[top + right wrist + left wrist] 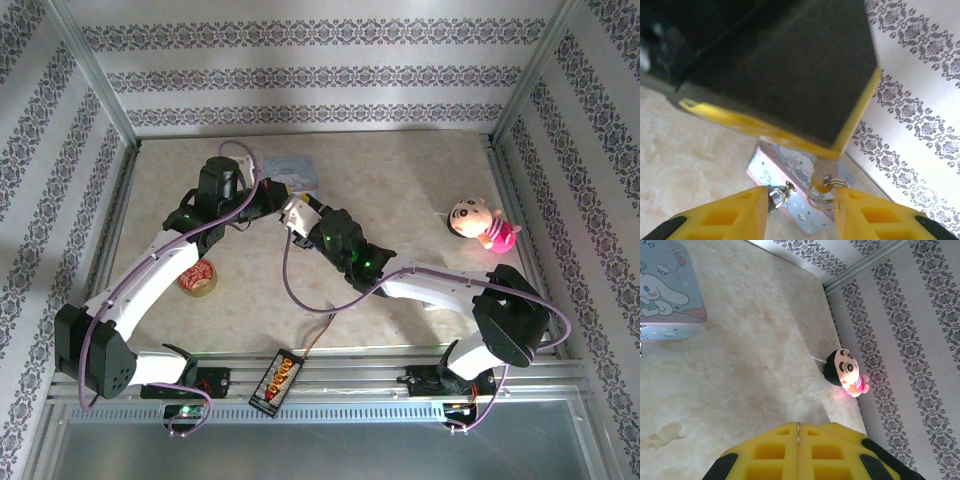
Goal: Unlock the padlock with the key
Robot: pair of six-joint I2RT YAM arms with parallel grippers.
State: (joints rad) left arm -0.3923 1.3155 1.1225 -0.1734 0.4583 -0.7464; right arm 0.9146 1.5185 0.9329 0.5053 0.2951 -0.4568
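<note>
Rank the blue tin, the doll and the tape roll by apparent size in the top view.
1-2. Doll and blue tin: they look alike, and the tin is partly behind the left arm.
3. Tape roll: clearly smallest.

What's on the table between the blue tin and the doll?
Nothing: the left wrist view shows bare tabletop between the tin and the doll.

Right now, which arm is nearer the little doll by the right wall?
Right. The right arm has its white forearm just in front of the doll, on its near side; the left arm stretches up the left part of the table, well away from it.
</note>
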